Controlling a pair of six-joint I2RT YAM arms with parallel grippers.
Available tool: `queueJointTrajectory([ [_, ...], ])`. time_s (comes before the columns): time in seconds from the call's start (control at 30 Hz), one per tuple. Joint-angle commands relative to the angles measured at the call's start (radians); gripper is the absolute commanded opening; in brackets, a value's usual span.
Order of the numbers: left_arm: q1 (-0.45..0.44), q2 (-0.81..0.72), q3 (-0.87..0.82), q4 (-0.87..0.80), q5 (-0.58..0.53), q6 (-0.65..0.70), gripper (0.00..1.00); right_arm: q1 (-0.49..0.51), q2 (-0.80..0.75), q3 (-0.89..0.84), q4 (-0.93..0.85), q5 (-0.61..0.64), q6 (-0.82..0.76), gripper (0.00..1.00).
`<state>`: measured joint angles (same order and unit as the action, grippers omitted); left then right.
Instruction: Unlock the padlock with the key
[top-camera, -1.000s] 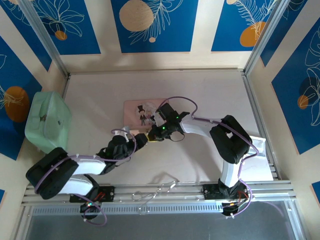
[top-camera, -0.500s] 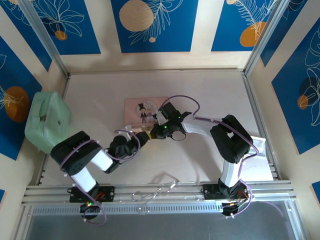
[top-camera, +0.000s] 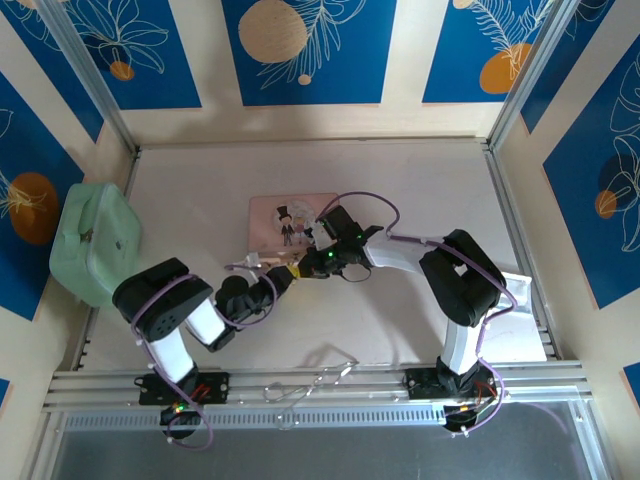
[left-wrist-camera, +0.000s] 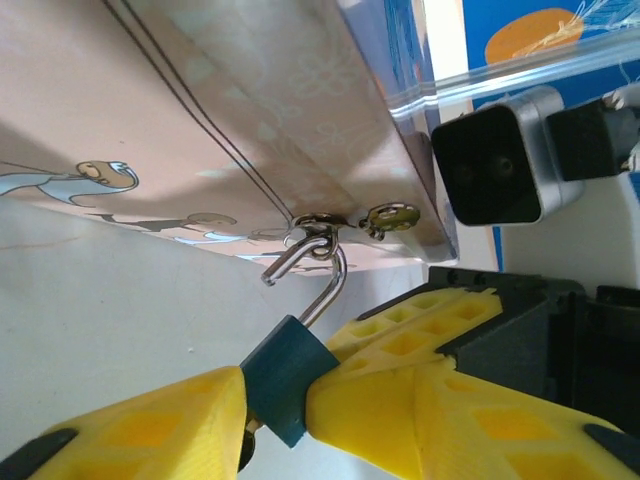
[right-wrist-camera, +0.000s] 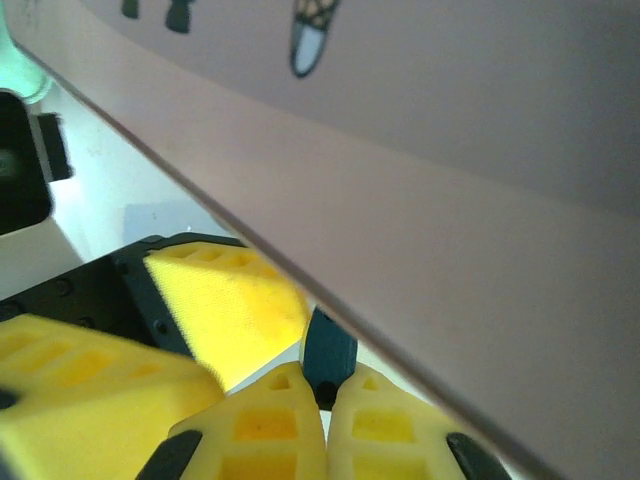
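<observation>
The padlock (left-wrist-camera: 285, 375) is a tiny teal block with a silvery shackle (left-wrist-camera: 328, 288). The shackle hooks through the ring (left-wrist-camera: 318, 224) on the edge of the pink tin (left-wrist-camera: 200, 120), and one end hangs free. My left gripper (left-wrist-camera: 278, 392) is closing on the padlock body, with a yellow pad at each side. My right gripper (right-wrist-camera: 325, 385) is shut, its tips meeting at the edge of the padlock (right-wrist-camera: 328, 352) under the tin's rim (right-wrist-camera: 450, 300). The key is hidden. In the top view the left gripper (top-camera: 283, 279) and right gripper (top-camera: 306, 267) meet at the tin's (top-camera: 272, 215) near edge.
A pale green box (top-camera: 95, 245) stands against the left wall. A white sheet (top-camera: 525, 310) lies by the right arm's base. A thin silvery looped thing lies by the front rail. Aluminium posts and walls enclose the table (top-camera: 420, 190).
My left gripper has closed partway from wide open towards the padlock, and the left arm has folded up closer to its base. The right arm and the tin have stayed put.
</observation>
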<state>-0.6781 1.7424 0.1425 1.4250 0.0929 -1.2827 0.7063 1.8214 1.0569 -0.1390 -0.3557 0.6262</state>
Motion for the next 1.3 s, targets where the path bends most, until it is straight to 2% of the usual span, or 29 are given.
queueJointTrajectory([
  [0.0,0.024,0.021,-0.042,-0.060,0.045,-0.004,0.41,0.011,0.032,-0.046,-0.048,-0.140,0.098,0.00],
  [0.03,0.031,0.025,-0.046,-0.057,0.049,-0.006,0.39,0.012,0.031,-0.047,-0.045,-0.141,0.097,0.00],
  [0.1,0.039,0.039,-0.049,-0.050,0.059,-0.010,0.26,0.011,0.030,-0.048,-0.045,-0.142,0.097,0.00],
  [0.23,0.060,0.054,-0.066,-0.022,0.055,-0.020,0.15,0.011,0.026,-0.052,-0.042,-0.143,0.098,0.00],
  [0.5,0.078,0.006,-0.036,-0.127,0.068,0.012,0.10,0.011,0.029,-0.051,-0.039,-0.152,0.096,0.00],
  [0.63,0.081,-0.101,0.014,-0.330,0.064,0.068,0.08,0.010,0.034,-0.047,-0.039,-0.156,0.095,0.00],
  [0.83,0.078,-0.335,0.129,-0.814,-0.005,0.223,0.06,0.010,0.039,-0.041,-0.039,-0.160,0.095,0.00],
  [0.93,0.077,-0.374,0.171,-0.935,-0.027,0.277,0.07,0.010,0.040,-0.043,-0.034,-0.164,0.095,0.00],
  [1.27,0.076,-0.254,0.146,-0.789,-0.004,0.245,0.05,0.009,0.033,-0.049,-0.024,-0.165,0.098,0.00],
])
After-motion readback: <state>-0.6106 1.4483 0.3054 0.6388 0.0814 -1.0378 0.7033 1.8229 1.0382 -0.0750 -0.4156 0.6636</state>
